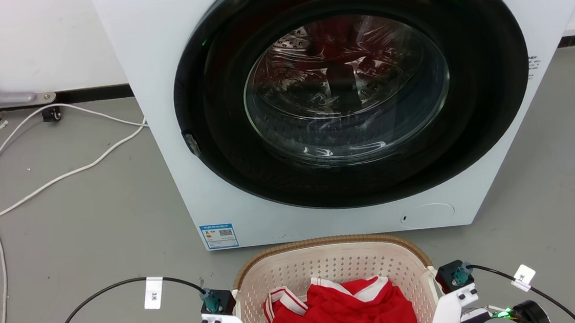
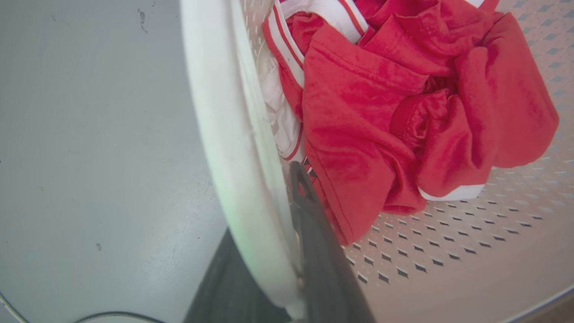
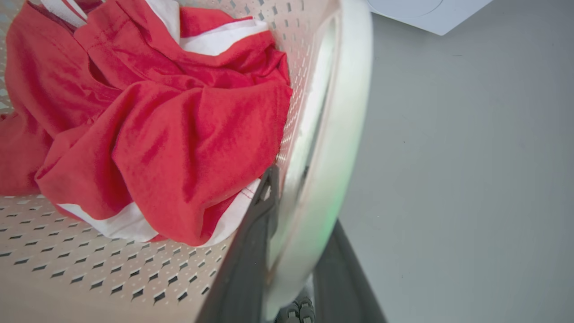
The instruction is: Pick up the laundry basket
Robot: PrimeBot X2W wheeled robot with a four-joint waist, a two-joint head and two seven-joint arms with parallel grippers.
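Note:
The laundry basket, cream-white and perforated with a brown woven rim, sits low in the head view, just in front of the washing machine. A red and white garment lies crumpled inside it. In the left wrist view my left gripper straddles the basket's white side handle, one dark finger inside the wall and one outside, shut on it. My right gripper clamps the opposite handle the same way. Both gripper bodies flank the basket in the head view. Whether the basket is off the floor cannot be told.
A white washing machine with a shut round dark door stands directly behind the basket. White cables trail over the grey floor at the left. Black cables loop from my wrists. Bare floor lies to the right.

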